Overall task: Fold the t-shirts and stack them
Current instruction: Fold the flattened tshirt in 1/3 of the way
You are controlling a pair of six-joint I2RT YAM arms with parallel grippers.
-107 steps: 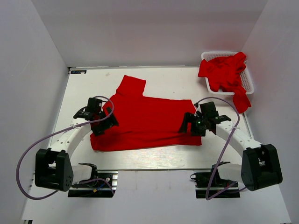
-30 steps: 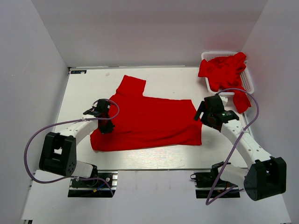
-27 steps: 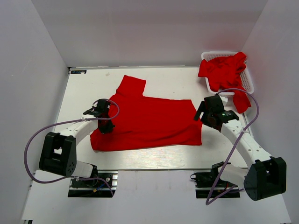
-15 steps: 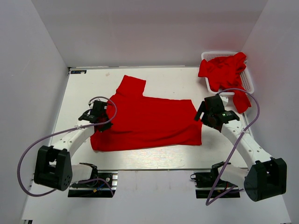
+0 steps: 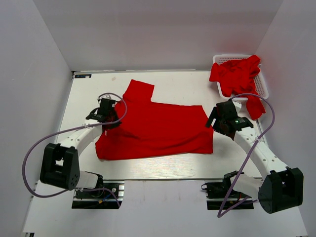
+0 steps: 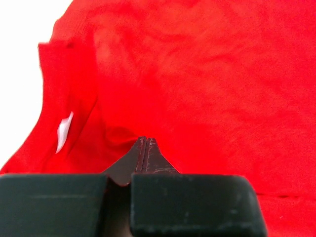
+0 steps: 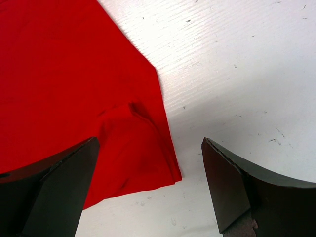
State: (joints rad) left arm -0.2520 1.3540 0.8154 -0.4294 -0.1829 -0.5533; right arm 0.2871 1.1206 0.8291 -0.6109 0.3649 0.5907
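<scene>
Left wrist cam: I see L gripper (image 6: 144, 148) pinched shut on spread t-shirt (image 6: 197, 89), lower center; right wrist cam: R gripper (image 7: 149, 143) wide open over its corner.

One plain red shirt (image 5: 158, 129) lies spread flat on the counter (image 5: 182, 84). It forms a rough rectangle, with one sleeve (image 5: 138, 90) sticking out at the far left and a white label (image 6: 63, 129) showing by its left edge. More red shirts (image 5: 236, 74) lie crumpled in the basket (image 5: 232, 56), one trailing over its near rim.
</scene>
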